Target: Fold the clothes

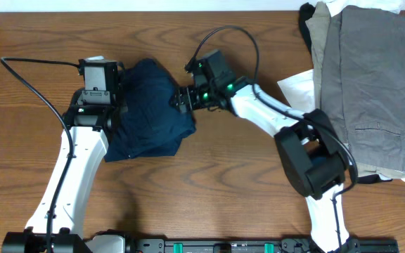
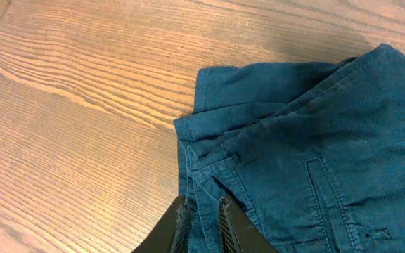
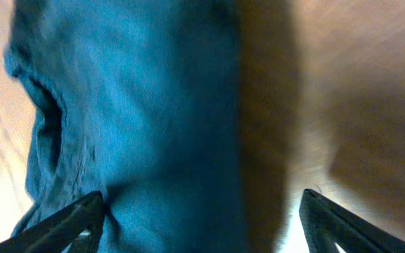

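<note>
The dark navy blue garment (image 1: 151, 109) lies bunched on the table between my two arms, its seams and a pocket showing in the left wrist view (image 2: 308, 147). My left gripper (image 1: 117, 99) is at its left edge; there its fingertips (image 2: 204, 223) are slightly open and empty, well above the navy cloth. My right gripper (image 1: 178, 100) is at the garment's right edge, open wide. In the right wrist view (image 3: 202, 211) its left finger (image 3: 69, 221) presses against the blue fabric (image 3: 153, 126), while the right finger (image 3: 336, 225) is over bare wood.
A stack of other clothes sits at the far right: a large grey piece (image 1: 375, 84) on top, a beige one (image 1: 322, 35), a white one (image 1: 297, 88) and black fabric (image 1: 306, 20). The right arm's elbow (image 1: 313, 158) hangs beside that stack.
</note>
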